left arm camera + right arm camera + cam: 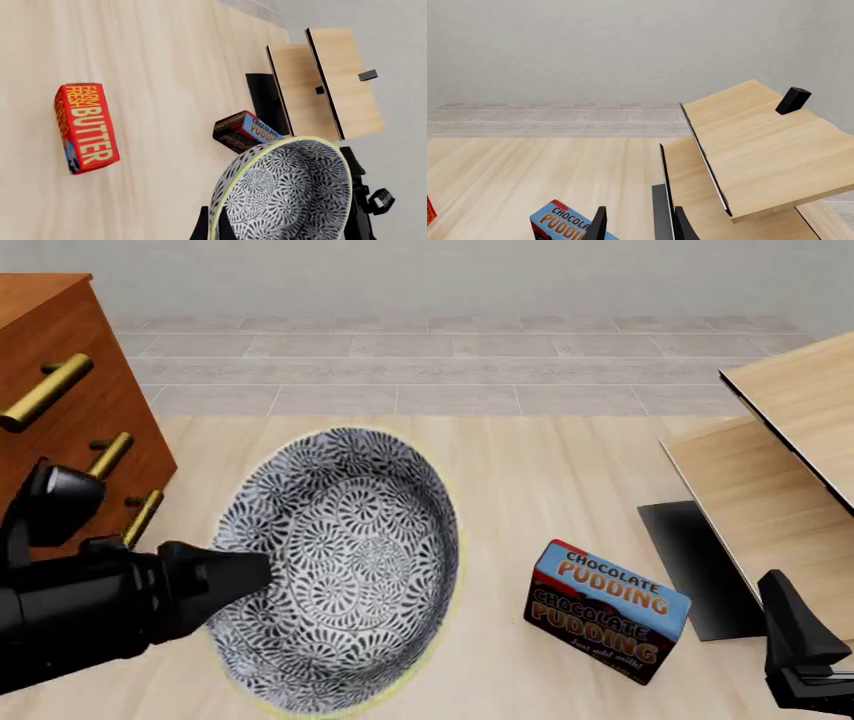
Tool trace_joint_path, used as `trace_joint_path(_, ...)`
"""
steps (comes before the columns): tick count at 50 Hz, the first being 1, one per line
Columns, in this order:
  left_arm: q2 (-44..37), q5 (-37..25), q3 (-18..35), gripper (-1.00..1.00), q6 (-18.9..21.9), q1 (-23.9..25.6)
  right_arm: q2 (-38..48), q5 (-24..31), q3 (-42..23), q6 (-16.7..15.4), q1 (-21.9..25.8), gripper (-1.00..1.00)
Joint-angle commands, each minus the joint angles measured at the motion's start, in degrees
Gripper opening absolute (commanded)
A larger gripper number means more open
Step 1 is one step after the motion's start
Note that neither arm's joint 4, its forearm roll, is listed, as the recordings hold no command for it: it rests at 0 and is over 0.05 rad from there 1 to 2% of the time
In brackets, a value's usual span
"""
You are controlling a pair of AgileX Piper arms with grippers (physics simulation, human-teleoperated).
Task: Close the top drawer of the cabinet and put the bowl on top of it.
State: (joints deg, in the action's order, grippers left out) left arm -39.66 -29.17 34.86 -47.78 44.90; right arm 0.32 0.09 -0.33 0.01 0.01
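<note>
The bowl [340, 560], grey-and-white floral inside with a pale yellowish rim, hangs tilted above the table with its inside facing the front camera. My left gripper [254, 575] is shut on its rim; the left wrist view shows the fingertips [203, 227] pinching the bowl [287, 195]. The reddish-brown cabinet [40, 295] stands at the far left. The top drawer [80, 340] carries a brass bar handle [47, 390]; I cannot tell how far out it stands. My right gripper [640, 227] is open and holds nothing, low at the right [801, 645].
A chocolate pudding box [607, 610] stands right of the bowl. A red butter box [87, 127] lies on the table in the left wrist view. Pale light-wood furniture [787, 470] with a dark panel [694, 565] fills the right side. Two lower drawer handles [110, 455] show below the top one.
</note>
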Motion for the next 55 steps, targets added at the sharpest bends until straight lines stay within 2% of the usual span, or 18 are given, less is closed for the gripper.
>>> trace_joint_path(1,4.23,-8.64,6.39,-1.00,3.09,-2.53,-0.02,-0.06,0.07,-0.01,0.00,1.00)
trace_joint_path(8,5.53,-13.75,11.13,-1.00,5.61,-4.66,-0.03,-0.07,0.07,-0.01,0.01,1.00)
trace_joint_path(17,6.06,-18.11,15.79,-1.00,6.18,-6.82,-0.02,-0.06,0.07,-0.01,-0.01,1.00)
trace_joint_path(24,5.66,-22.24,22.64,-1.00,8.45,-8.56,-0.02,-0.07,0.07,-0.02,-0.01,1.00)
trace_joint_path(41,4.78,-30.78,34.33,-1.00,8.84,-13.38,-0.03,-0.07,0.07,-0.01,0.01,1.00)
trace_joint_path(45,3.84,-32.72,39.37,-1.00,8.95,-14.07,-0.03,-0.07,0.07,0.00,0.00,1.00)
trace_joint_path(55,3.01,-36.92,45.36,-1.00,8.58,-17.68,-0.03,-0.07,0.07,-0.01,-0.01,1.00)
